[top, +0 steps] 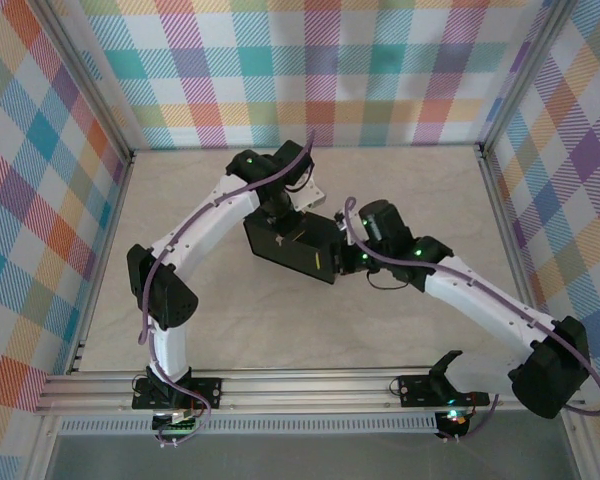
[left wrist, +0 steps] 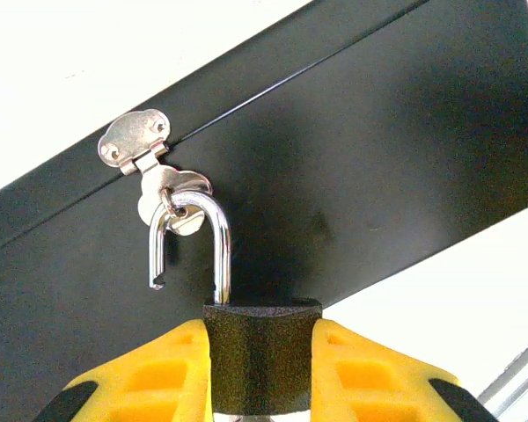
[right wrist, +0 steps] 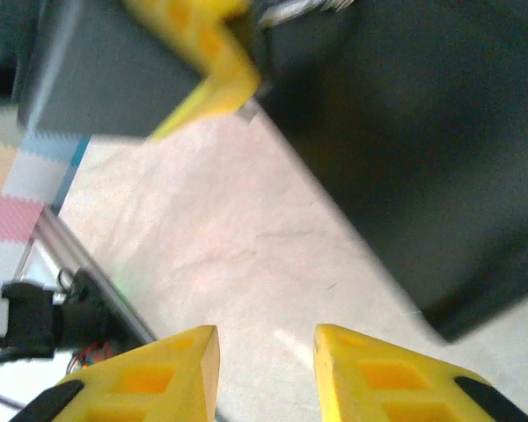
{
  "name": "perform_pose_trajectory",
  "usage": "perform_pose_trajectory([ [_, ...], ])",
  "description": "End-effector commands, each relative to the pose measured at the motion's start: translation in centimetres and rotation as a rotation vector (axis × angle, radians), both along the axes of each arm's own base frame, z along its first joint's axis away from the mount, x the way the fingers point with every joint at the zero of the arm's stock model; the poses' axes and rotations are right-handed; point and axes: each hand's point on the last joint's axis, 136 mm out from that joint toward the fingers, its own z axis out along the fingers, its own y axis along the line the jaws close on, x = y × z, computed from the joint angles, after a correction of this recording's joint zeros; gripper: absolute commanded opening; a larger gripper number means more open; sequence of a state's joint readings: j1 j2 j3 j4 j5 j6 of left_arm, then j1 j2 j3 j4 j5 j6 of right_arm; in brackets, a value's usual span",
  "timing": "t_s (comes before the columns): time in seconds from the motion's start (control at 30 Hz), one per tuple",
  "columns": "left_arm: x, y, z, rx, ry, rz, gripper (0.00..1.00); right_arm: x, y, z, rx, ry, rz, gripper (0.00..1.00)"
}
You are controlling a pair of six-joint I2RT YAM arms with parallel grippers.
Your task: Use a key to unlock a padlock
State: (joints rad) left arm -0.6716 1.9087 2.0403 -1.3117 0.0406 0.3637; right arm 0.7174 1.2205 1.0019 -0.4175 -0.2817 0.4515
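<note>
The black box lies tilted in the middle of the table, with both arms reaching in to it. At the box's front wall, the left gripper is clamped on the padlock, whose dark body is pinched between its yellow fingers. The padlock's silver shackle is hooked through the metal latch on the seam below the box's lid. One leg of the shackle is out of the body and its notched end hangs free against the box. The right gripper hovers just off the box's side above bare table, its jaws spread apart with nothing between them. A pale metallic streak near the box's upper edge in the right wrist view is too blurred to identify.
</note>
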Motion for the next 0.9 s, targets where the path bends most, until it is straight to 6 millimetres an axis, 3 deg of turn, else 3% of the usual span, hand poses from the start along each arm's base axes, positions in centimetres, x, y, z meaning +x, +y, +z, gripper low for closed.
perform_pose_trajectory([
  [0.0,-0.2,-0.2,2.2,-0.059,-0.015,-0.004,0.22,-1.7,1.5,0.6,0.052,0.015,0.048,0.33],
  [0.17,-0.7,-0.5,2.3,-0.083,0.004,-0.019,0.21,-1.2,2.0,-0.4,0.036,0.018,0.039,0.33],
  [0.33,-1.0,-0.5,1.7,-0.075,0.023,-0.026,0.21,0.9,0.4,-2.1,-0.016,0.025,-0.038,0.30],
  [0.43,-0.9,-0.3,1.7,-0.070,0.010,-0.020,0.21,1.9,-0.7,-2.0,-0.019,0.012,-0.070,0.30],
  [0.63,0.7,0.6,3.4,-0.105,-0.046,0.107,0.43,2.8,-1.2,-1.5,-0.047,-0.006,-0.072,0.30],
  [0.73,0.1,0.9,3.8,-0.131,-0.050,0.153,0.52,3.0,-1.4,-1.5,-0.043,-0.001,-0.079,0.30],
  [0.87,-1.3,1.0,2.5,-0.135,-0.063,0.153,0.55,3.2,-1.5,-1.4,-0.036,-0.007,-0.081,0.30],
])
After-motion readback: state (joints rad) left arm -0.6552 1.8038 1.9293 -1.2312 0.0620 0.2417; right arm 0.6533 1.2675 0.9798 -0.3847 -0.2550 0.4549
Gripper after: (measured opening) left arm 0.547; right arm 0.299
